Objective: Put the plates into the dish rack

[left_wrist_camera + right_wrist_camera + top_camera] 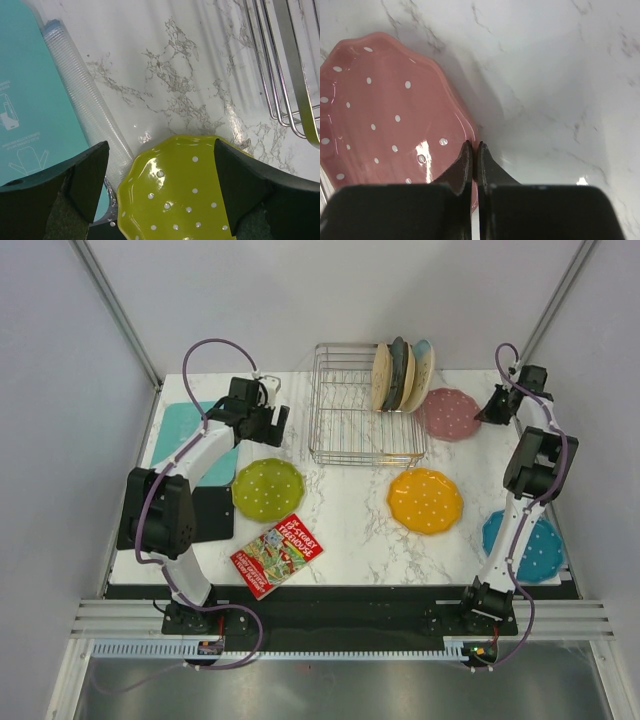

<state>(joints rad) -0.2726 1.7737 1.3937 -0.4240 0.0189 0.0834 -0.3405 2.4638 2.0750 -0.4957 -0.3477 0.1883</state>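
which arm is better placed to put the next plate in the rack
Right. The right gripper looks shut on the rim of the pink plate, which lies just beside the dish rack. The left gripper hangs open over the lime green plate, gripping nothing.

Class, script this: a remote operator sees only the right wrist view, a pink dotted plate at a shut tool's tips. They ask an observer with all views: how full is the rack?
Observer: Four round plates stand upright at the right end of the silver wire dish rack.
Operator: Which plates lie loose besides mine?
Observer: A lime green scalloped plate, an orange scalloped plate and a blue dotted plate, flat on the marble table.
Operator: And the left tool?
Observer: Open, over the lime green plate's edge.
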